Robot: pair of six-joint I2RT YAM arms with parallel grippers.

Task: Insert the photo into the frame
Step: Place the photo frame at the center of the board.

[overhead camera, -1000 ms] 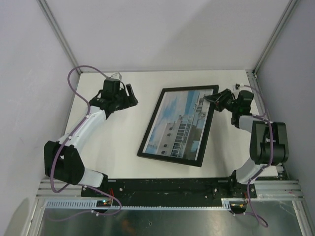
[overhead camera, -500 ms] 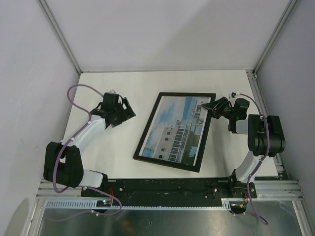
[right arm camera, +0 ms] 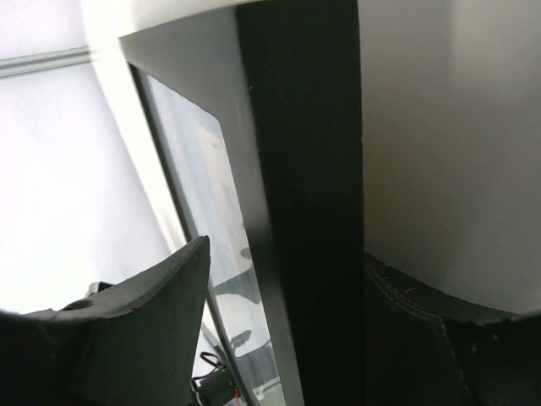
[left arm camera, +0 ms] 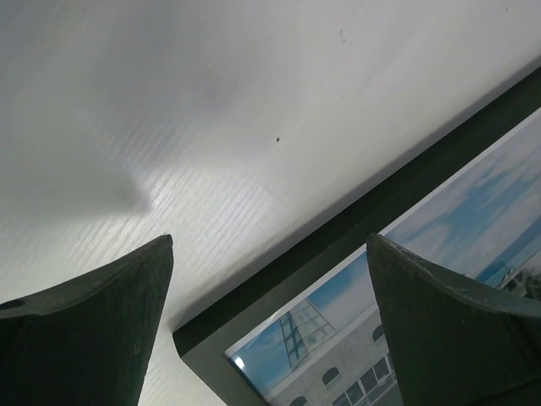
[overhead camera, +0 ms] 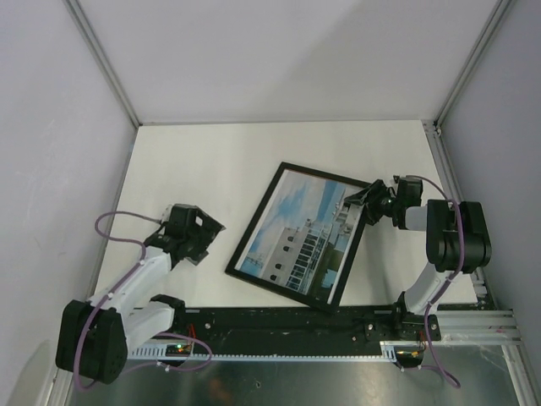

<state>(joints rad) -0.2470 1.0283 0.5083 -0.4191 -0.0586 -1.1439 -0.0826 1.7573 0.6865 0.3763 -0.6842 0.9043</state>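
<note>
- Shows the frame (overhead camera: 255,218) lying flat on the white worktop (overhead camera: 211,161), black front up and turned askew, one corner reaching toward the rail at the arm bases.
- Shows the photo (overhead camera: 300,241) sitting inside that frame under the glazing: white building, blue sky.
- Finds the left pincer (overhead camera: 207,239) released, spread wide and grasping nothing, near the frame's left side but apart from it.
- From the left wrist, looks down between two dark fingers (left arm camera: 93,330) onto a frame corner and a strip of the photo, with bare worktop beyond.
- Finds the right pincer (overhead camera: 353,210) at the frame's right side near the far corner, one finger on either side of the black bar.
- From the right wrist, shows that bar running up between the fingers (right arm camera: 144,330), a sliver of glazing visible between one finger and the bar; reads as released, not clenched on the frame.
</note>
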